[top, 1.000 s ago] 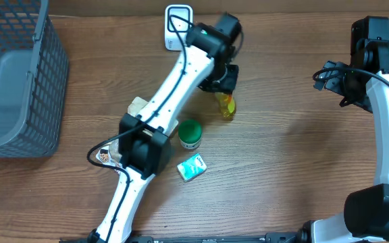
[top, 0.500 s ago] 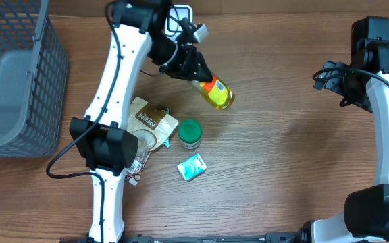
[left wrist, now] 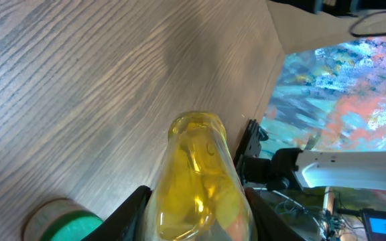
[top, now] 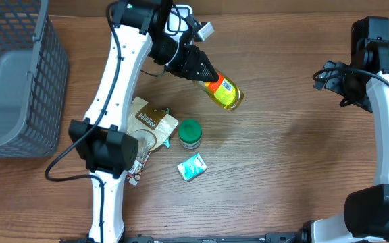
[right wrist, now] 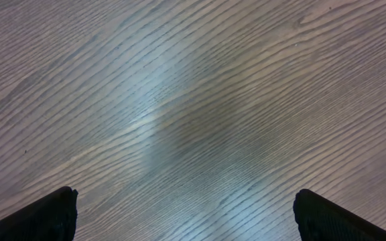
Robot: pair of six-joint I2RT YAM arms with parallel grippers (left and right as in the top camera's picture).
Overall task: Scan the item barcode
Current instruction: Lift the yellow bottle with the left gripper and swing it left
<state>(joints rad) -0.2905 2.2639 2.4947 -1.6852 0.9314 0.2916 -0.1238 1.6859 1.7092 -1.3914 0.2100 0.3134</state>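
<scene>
Yellow bottle with an orange label, clamped at its neck end by the left end effector and held tilted over the table near the back edge, base pointing right-forward. Left wrist view: 2 black fingers press the bottle's sides. Right end effector has its fingers wide apart with nothing between them - it sits over bare wood at the right, well apart from the bottle. Green-lidded jar stands below the bottle, brown pouch just beside it, teal packet near. Gray mesh basket at far left.
</scene>
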